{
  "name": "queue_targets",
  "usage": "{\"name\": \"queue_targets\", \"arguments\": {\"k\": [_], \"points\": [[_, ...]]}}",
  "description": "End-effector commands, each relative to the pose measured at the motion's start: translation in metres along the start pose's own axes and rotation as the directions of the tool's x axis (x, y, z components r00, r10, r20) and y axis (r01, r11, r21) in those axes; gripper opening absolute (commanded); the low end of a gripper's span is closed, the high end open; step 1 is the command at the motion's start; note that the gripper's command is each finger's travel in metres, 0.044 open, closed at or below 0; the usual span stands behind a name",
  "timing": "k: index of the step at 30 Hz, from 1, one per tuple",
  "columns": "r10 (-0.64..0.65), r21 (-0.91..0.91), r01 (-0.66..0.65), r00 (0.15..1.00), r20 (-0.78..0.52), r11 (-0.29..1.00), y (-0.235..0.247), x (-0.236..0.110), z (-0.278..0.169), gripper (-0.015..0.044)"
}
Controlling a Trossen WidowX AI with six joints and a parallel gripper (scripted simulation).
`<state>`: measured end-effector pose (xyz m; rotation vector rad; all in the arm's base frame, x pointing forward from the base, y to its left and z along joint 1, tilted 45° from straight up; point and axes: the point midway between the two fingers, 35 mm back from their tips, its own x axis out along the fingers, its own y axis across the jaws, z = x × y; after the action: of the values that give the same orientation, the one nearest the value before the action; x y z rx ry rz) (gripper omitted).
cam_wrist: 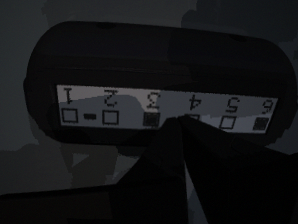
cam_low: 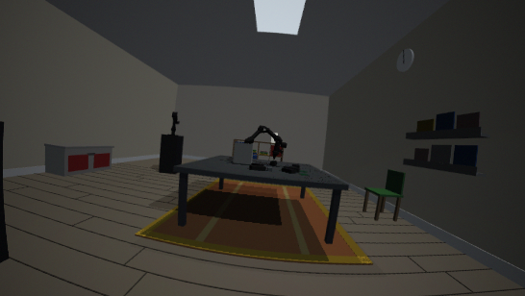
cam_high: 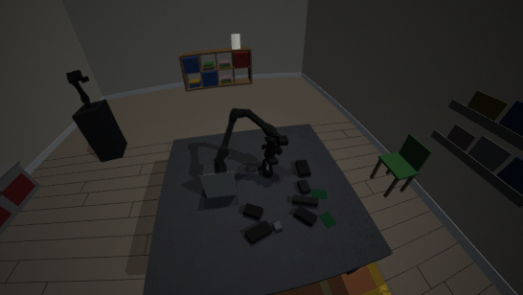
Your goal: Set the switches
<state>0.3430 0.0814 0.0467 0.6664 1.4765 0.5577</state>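
Here the controller unit (cam_wrist: 160, 76) lies underside up, its label (cam_wrist: 133, 106) facing the wrist camera; squares 1, 2, 5 empty, 3 and 6 filled, 4 hidden; gripper (cam_wrist: 182, 183) closed together, gripping nothing.

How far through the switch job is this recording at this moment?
Done: the unit shows its underside, and its label faces the wrist camera. Squares 3 and 6 are filled; 1, 2 and 5 are empty. In hand: nothing; the shut hand covers square 4. Left: read 4, set the unit back on its base, set the six switches, move away.
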Motion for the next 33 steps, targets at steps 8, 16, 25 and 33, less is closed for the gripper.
{"name": "queue_targets", "arguments": {"k": [8, 16, 25, 33], "points": [[-0.004, 0.602, 0.038, 0.998, -0.058, 0.798, 0.001, -0.004, 0.004, 0.0], [-0.001, 0.91, 0.096, 0.995, -0.104, 0.403, 0.002, -0.008, 0.006, 0.0], [0.005, 0.975, 0.154, 0.988, -0.156, -0.158, 0.004, -0.013, 0.007, 0.0], [0.013, 0.768, 0.165, 0.98, -0.2, -0.618, 0.006, -0.017, 0.008, 0.0]]}}
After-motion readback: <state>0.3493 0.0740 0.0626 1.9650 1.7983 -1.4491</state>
